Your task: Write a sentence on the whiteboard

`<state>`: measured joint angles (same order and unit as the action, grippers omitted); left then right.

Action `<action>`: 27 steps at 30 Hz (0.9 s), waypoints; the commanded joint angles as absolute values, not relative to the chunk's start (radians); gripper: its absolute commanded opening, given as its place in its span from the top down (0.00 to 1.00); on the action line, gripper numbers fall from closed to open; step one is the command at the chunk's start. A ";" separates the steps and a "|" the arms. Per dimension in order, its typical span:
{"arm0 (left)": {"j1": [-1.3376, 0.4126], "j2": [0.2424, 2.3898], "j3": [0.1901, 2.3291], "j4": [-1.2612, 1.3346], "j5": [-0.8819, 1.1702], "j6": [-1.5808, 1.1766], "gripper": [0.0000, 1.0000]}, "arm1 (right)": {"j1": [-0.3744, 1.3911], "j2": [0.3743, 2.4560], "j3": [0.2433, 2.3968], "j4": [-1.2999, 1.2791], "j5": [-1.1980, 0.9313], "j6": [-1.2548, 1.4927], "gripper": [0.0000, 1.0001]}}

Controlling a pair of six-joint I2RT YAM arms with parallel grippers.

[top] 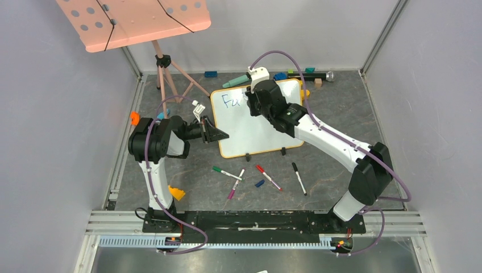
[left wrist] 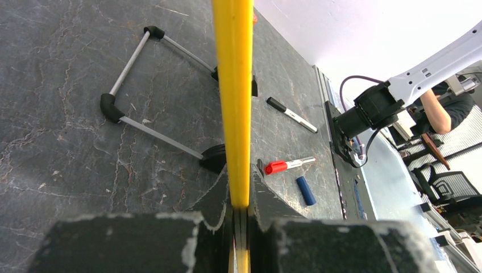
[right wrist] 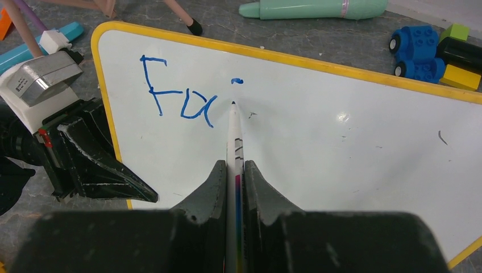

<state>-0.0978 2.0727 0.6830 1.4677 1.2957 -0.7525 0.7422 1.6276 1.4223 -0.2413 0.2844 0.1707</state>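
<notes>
**Whiteboard: blue "Fa" + dot**

The whiteboard (top: pixel 258 128), white w/ yellow frame, sat just ahead of the right end effector (right wrist: pixel 235 170), which was clenched on a marker (right wrist: pixel 233 128). Marker tip was right of the sentence (right wrist: pixel 181 94). The left end effector (left wrist: pixel 240 190) gripped the frame edge. Dark grey table (top: pixel 341 165), pale walls (top: pixel 57 125).

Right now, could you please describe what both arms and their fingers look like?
Both arms have white curved links between bulky black joint housings. The left arm and right arm each trail a thin purple cable in loops. The fingers are matte black, wedge-shaped, with edges scuffed pale. A white camera block sits on the right wrist.
</notes>
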 commanded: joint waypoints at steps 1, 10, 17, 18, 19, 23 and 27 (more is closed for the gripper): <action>-0.106 2.053 0.683 1.557 1.356 -0.643 0.98 | 0.739 1.622 1.441 -0.212 0.278 0.163 1.00; -0.106 2.053 0.684 1.557 1.357 -0.644 0.98 | 0.740 1.654 1.468 -0.251 0.302 0.153 1.00; -0.106 2.054 0.684 1.557 1.357 -0.643 0.98 | 0.740 1.602 1.363 -0.216 0.278 0.183 1.00; -0.107 2.053 0.684 1.557 1.356 -0.643 0.98 | 0.739 1.591 1.341 -0.205 0.274 0.189 1.00; -0.106 2.053 0.684 1.557 1.356 -0.643 0.98 | 0.740 1.582 1.321 -0.197 0.271 0.194 1.00; -0.106 2.053 0.684 1.557 1.356 -0.643 0.98 | 0.740 1.563 1.289 -0.178 0.260 0.206 1.00; -0.105 2.053 0.685 1.557 1.356 -0.643 0.98 | 0.739 1.562 1.318 -0.190 0.254 0.204 1.00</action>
